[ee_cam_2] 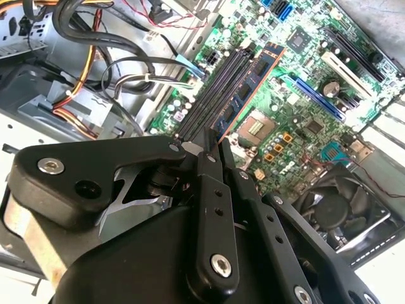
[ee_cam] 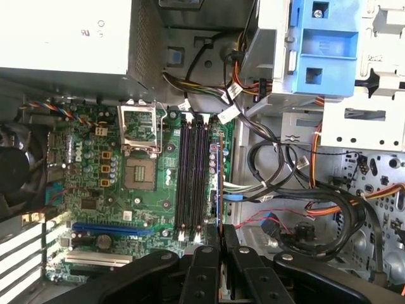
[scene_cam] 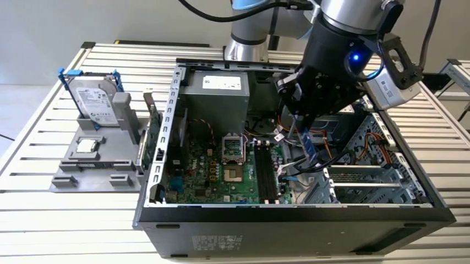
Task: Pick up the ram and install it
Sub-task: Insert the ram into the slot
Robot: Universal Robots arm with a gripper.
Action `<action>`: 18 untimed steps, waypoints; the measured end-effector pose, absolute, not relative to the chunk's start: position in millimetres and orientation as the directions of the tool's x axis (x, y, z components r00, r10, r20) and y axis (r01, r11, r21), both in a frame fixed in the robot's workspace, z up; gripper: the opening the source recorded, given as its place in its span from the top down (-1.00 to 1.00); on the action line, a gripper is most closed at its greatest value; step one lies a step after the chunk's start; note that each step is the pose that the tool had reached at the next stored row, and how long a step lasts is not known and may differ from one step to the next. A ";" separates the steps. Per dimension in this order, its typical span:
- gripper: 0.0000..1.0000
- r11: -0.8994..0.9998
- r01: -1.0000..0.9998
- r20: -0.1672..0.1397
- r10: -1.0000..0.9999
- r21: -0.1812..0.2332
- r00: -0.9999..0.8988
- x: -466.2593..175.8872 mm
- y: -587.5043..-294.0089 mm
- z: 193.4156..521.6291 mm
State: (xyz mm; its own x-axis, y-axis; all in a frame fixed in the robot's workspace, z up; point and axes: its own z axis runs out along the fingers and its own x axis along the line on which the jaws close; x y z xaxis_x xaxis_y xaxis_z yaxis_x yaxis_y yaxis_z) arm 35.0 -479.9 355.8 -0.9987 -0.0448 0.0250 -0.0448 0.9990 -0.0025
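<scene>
My gripper (scene_cam: 301, 122) is shut on the ram (scene_cam: 313, 149), a dark blue stick that hangs down from the fingers inside the open computer case (scene_cam: 294, 212). The stick hovers a little above the motherboard, just to the exterior view's right of the black memory slots (scene_cam: 266, 171). In the second wrist view the ram (ee_cam_2: 248, 85) runs out from the gripper (ee_cam_2: 215, 140) alongside the slots (ee_cam_2: 212, 95). In the first wrist view the ram (ee_cam: 218, 183) shows edge-on beside the slots (ee_cam: 191, 177), above the gripper (ee_cam: 219, 229).
On the exterior view's left a grey holder (scene_cam: 70, 179) carries a hard drive in a blue bracket (scene_cam: 96, 102) and a small silver processor chip (scene_cam: 88, 146). Inside the case are the power supply (scene_cam: 217, 99), the open processor socket (scene_cam: 233, 160) and bundled cables (ee_cam: 285, 183).
</scene>
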 end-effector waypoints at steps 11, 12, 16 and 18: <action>1.00 0.999 -0.045 0.020 -0.045 -0.003 -0.999 35.0 -479.9 352.4; 1.00 0.999 -0.045 0.020 -0.045 -0.003 -0.999 35.0 -479.9 352.2; 1.00 0.999 -0.045 0.020 -0.045 -0.004 -0.999 35.0 -479.9 351.2; 1.00 0.999 -0.045 0.020 -0.045 -0.005 -0.999 35.0 -479.9 350.7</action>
State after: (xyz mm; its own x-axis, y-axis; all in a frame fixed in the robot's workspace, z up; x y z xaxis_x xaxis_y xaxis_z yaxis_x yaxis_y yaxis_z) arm 35.0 -479.9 350.7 -0.9988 -0.0450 0.0196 -0.0451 0.9990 -0.0046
